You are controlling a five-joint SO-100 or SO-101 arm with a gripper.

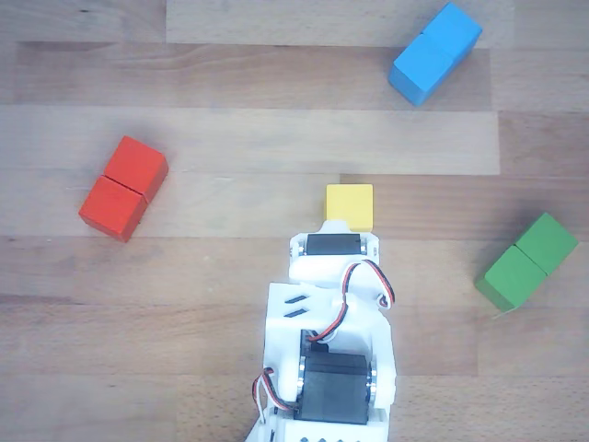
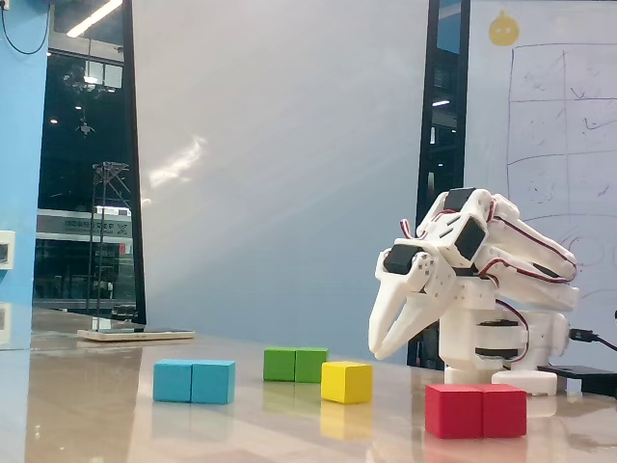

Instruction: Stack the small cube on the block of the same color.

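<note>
A wooden bench (image 1: 230, 138) carries a white arm (image 1: 331, 368) folded low over its base, its gripper (image 2: 379, 349) hanging above the surface in the fixed view, jaws shut and holding nothing. Around it lie three two-cube blocks: red block (image 1: 122, 188) at the left of the other view, blue block (image 1: 434, 52) at top right, green block (image 1: 529, 261) at right, all well apart. The yellow cube (image 1: 351, 205) sits flat on the bench just beyond the arm's front end in the other view; in the fixed view the cube (image 2: 346, 382) rests below and slightly left of the gripper tips, untouched.
</note>
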